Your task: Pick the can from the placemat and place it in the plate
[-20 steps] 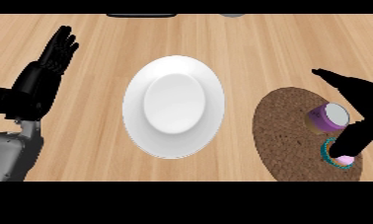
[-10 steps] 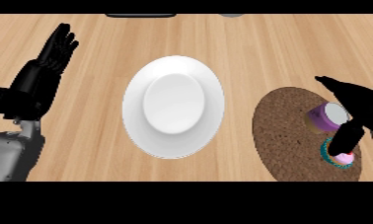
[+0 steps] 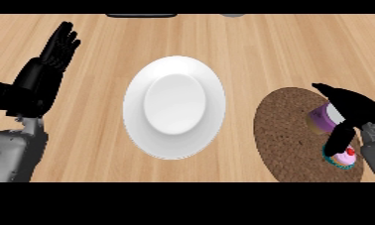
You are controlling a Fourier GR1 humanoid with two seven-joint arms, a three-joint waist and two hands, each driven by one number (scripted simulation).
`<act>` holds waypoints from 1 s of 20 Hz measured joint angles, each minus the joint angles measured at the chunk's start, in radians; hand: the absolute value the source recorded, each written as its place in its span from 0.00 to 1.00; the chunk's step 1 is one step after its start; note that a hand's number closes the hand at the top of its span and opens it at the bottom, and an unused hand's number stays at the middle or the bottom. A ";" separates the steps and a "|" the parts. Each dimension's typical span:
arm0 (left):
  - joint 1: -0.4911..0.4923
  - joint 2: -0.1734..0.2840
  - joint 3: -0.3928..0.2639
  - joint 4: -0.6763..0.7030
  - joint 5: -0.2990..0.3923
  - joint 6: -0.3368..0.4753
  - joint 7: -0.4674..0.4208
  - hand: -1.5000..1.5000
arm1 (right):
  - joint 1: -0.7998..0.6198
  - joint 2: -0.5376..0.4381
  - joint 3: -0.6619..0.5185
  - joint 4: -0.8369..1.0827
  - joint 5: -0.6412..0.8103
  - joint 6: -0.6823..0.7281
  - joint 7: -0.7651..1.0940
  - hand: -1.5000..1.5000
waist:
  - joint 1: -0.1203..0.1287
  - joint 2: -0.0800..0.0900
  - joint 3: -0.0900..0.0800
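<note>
Head view
Right robot hand [image 3: 350, 112]: seen at the right edge over the placemat, thumb and fingers open about the can, not yet closed on it.
Left robot hand [image 3: 45, 73]: seen at the left edge, fingers straight and pointing up, nothing held, resting.
Can [image 3: 322, 118]: purple, on the right part of the placemat, partly hidden by the right robot hand; it is still on the mat.
Placemat [image 3: 289, 132]: round, dark brown, laid on the worktop to the right of the plate and just apart from it; cut off by the lower edge of the view.
Plate [image 3: 174, 106]: white, placed at the middle of the worktop between the two robot hands, nothing on it.
Cupcake [image 3: 344, 156]: pink with a red top in a teal case, set at the placemat's lower right, just beside the can and partly hidden by the right robot hand.
Worktop [image 3: 249, 45]: light wood, grain running from top to bottom of the view.
</note>
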 measured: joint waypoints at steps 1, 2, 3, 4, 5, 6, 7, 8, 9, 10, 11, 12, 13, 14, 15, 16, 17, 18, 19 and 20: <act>-0.015 -0.012 -0.007 -0.002 -0.014 0.010 0.016 0.50 | -0.007 0.007 -0.004 0.021 0.010 0.007 -0.010 0.00 | 0.000 0.000 0.000; -0.023 -0.016 -0.002 0.008 -0.020 0.007 0.016 0.50 | -0.004 0.022 -0.004 0.037 0.030 0.002 -0.020 0.00 | 0.000 0.000 0.000; -0.029 -0.013 0.011 0.013 -0.015 -0.007 0.017 0.50 | -0.005 0.039 -0.004 0.048 0.046 0.000 -0.017 0.00 | -0.001 0.000 0.000; -0.022 -0.020 0.010 0.003 -0.024 -0.007 0.019 0.50 | -0.010 0.048 -0.007 0.068 0.066 -0.001 -0.025 0.00 | 0.000 0.000 -0.001; -0.012 -0.029 0.004 -0.013 -0.034 -0.002 0.027 0.50 | -0.007 0.047 -0.015 0.088 0.082 -0.007 -0.044 0.00 | 0.001 -0.002 -0.002; -0.003 -0.028 0.012 -0.020 -0.033 -0.011 0.025 0.50 | 0.001 0.052 -0.016 0.094 0.101 -0.018 -0.056 0.00 | 0.001 -0.004 -0.005; 0.004 -0.030 0.017 -0.020 -0.032 -0.019 0.020 0.50 | -0.005 0.057 -0.018 0.111 0.115 -0.015 -0.061 0.00 | 0.002 -0.004 -0.006; 0.006 -0.035 0.021 -0.020 -0.036 -0.018 0.016 0.50 | -0.009 0.054 -0.020 0.128 0.133 -0.014 -0.072 0.00 | 0.002 -0.004 -0.006; 0.001 -0.037 0.026 -0.017 -0.037 -0.023 0.017 0.50 | -0.009 0.058 -0.017 0.140 0.154 -0.022 -0.084 1.00 | 0.002 -0.005 -0.007; 0.004 -0.045 0.024 -0.006 -0.043 -0.025 0.005 0.50 | -0.012 0.065 -0.026 0.153 0.159 -0.035 -0.107 1.00 | 0.002 -0.005 -0.008; 0.010 -0.044 0.027 -0.007 -0.042 -0.032 -0.002 0.50 | -0.006 0.068 -0.030 0.159 0.168 -0.067 -0.144 1.00 | 0.002 -0.005 -0.008; 0.014 -0.049 0.021 -0.015 -0.048 -0.028 0.000 0.50 | -0.012 0.080 -0.029 0.169 0.185 -0.104 -0.162 1.00 | 0.004 -0.005 -0.007; 0.012 -0.044 0.031 -0.010 -0.040 -0.039 0.000 0.50 | -0.018 0.084 -0.034 0.177 0.201 -0.133 -0.180 1.00 | 0.004 -0.004 -0.006; 0.008 -0.041 0.040 -0.003 -0.034 -0.046 -0.001 0.50 | -0.021 0.086 -0.034 0.187 0.222 -0.167 -0.200 1.00 | 0.004 -0.003 -0.005; 0.001 -0.041 0.045 0.009 -0.036 -0.048 -0.006 0.50 | -0.025 0.093 -0.034 0.194 0.242 -0.201 -0.215 1.00 | 0.003 -0.002 -0.004; 0.015 -0.044 0.046 0.013 -0.041 -0.051 -0.018 0.50 | -0.021 0.095 -0.036 0.189 0.258 -0.224 -0.225 1.00 | 0.002 -0.002 -0.003; 0.013 -0.045 0.047 0.004 -0.041 -0.051 -0.008 0.50 | -0.027 0.100 -0.038 0.197 0.278 -0.255 -0.237 1.00 | 0.002 -0.001 -0.003; 0.015 -0.044 0.050 0.001 -0.043 -0.052 -0.004 0.50 | -0.025 0.101 -0.044 0.209 0.295 -0.286 -0.254 1.00 | 0.002 -0.001 -0.002; 0.026 -0.042 0.055 -0.018 -0.043 -0.053 0.002 0.50 | -0.012 0.089 -0.056 0.214 0.303 -0.312 -0.280 1.00 | 0.002 -0.001 -0.001; 0.037 -0.045 0.055 -0.028 -0.048 -0.055 -0.004 0.50 | -0.001 0.092 -0.062 0.227 0.319 -0.344 -0.298 1.00 | 0.002 -0.002 -0.001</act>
